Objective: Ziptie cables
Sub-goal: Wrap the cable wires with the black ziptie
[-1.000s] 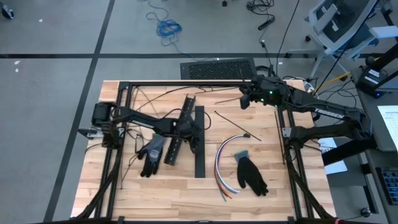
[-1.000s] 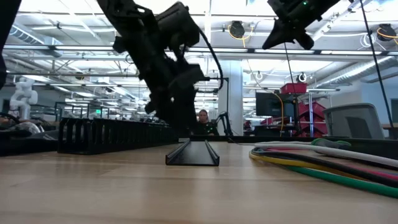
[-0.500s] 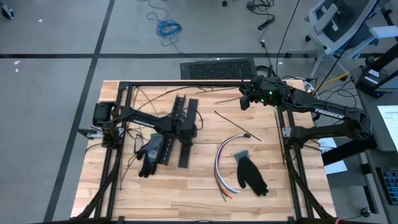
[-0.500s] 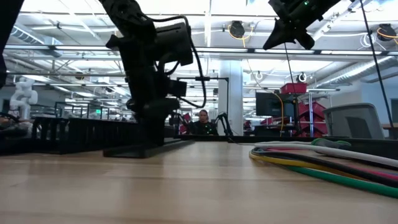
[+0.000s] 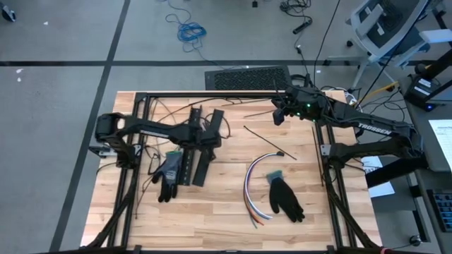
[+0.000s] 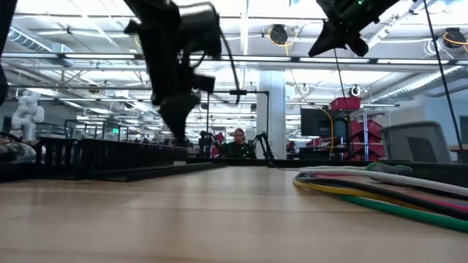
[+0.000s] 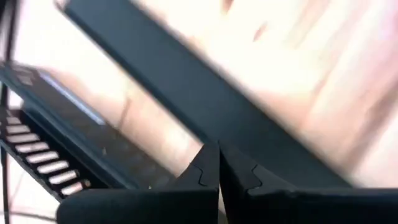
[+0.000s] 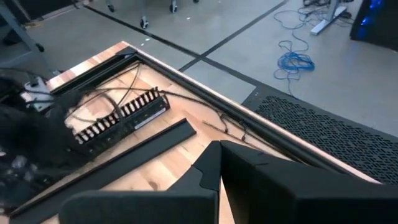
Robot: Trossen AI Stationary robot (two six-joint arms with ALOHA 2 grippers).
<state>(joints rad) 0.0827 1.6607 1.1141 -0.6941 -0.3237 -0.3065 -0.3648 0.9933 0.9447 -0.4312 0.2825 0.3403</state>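
Left end effector (image 5: 196, 131) hangs over the left-centre of the desk (image 5: 332, 226), fingers pressed together with nothing between them, as its own wrist camera makes plain where the two dark fingertips (image 7: 208, 168) meet above a flat black cover strip (image 7: 186, 99). Just beneath and beside it lie that flat strip (image 5: 206, 149) and a black slotted cable duct (image 5: 188, 144), side by side and both angled a little off the desk's edges; the duct's lower end touches or overlaps a dark work glove (image 5: 169, 173) lying palm down. From table height the left arm comes down from above, its tip clear of the wood, with the slotted duct (image 6: 110, 157) stretching off behind it. Right end effector (image 5: 280, 113) is parked up by the far edge of the desk, clenched and empty, lifted well off the surface. The cables (image 5: 256, 185), a loose curved bundle of white, grey, orange, blue and green wires, lie on the wood right of centre, well apart from both end effectors, with a second dark glove (image 5: 285, 199) just beside them. A thin black zip tie (image 5: 268, 143) lies diagonally above the bundle. A person sits in the room beyond the desk (image 6: 238, 144).
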